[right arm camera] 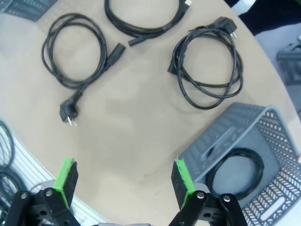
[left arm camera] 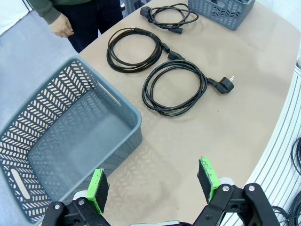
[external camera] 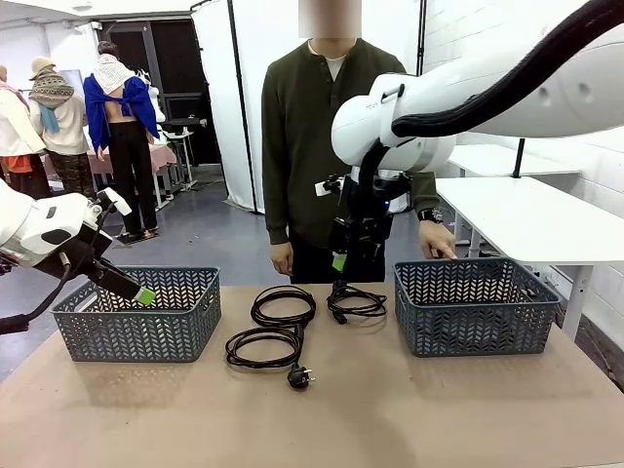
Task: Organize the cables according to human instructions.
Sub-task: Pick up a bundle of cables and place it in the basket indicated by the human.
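Observation:
Three cables lie on the tan table between two baskets: a coil [external camera: 261, 348] with a plug nearest the front, a coil [external camera: 283, 305] behind it, and a looser one [external camera: 357, 302] to its right. A fourth cable [right arm camera: 234, 169] lies in the right basket [right arm camera: 221, 132]. My right gripper [external camera: 343, 261] hangs open, well above the bare table in front of the right-hand coil [right arm camera: 209, 68]. Over the front edge of the left basket [external camera: 136, 314], my left gripper [external camera: 136, 291] is open with nothing between its fingers [left arm camera: 207, 178]. The human [external camera: 322, 146] stands at the far side, one hand [external camera: 438, 240] at the right basket's rim.
The left basket [left arm camera: 61, 136] holds nothing. The table's front edge runs some way from the front plug [left arm camera: 225, 84]. A white table [external camera: 536, 219] stands at the back right. More cords lie on the floor beyond the table edge [right arm camera: 4, 155].

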You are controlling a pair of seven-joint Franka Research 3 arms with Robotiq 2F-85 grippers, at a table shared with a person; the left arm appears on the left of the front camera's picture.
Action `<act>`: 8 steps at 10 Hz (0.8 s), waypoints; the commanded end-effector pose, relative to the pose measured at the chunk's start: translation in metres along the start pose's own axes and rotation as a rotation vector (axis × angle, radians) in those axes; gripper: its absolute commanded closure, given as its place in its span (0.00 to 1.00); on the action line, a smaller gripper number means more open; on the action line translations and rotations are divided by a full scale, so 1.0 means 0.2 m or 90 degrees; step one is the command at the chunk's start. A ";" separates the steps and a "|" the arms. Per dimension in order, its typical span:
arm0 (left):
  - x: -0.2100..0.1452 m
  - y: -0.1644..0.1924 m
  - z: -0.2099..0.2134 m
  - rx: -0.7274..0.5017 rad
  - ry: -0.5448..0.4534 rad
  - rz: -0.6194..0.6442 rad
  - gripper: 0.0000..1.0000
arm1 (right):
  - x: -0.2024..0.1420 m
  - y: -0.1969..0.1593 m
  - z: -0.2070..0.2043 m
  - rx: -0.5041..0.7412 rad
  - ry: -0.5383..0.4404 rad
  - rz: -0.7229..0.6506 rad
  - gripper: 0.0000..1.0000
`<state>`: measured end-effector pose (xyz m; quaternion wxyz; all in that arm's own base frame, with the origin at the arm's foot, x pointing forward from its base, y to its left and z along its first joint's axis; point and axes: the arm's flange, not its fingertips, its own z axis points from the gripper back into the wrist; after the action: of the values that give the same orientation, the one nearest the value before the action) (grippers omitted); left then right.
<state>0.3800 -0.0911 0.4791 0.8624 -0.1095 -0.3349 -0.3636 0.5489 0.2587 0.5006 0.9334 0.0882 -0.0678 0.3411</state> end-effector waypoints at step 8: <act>0.00 0.01 0.00 -0.004 -0.002 0.012 0.00 | 0.07 -0.01 -0.02 -0.006 0.006 -0.002 0.00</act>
<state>0.3800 -0.0911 0.4791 0.8624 -0.1095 -0.3348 -0.3635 0.5604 0.2675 0.4991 0.9346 0.0827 -0.0655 0.3397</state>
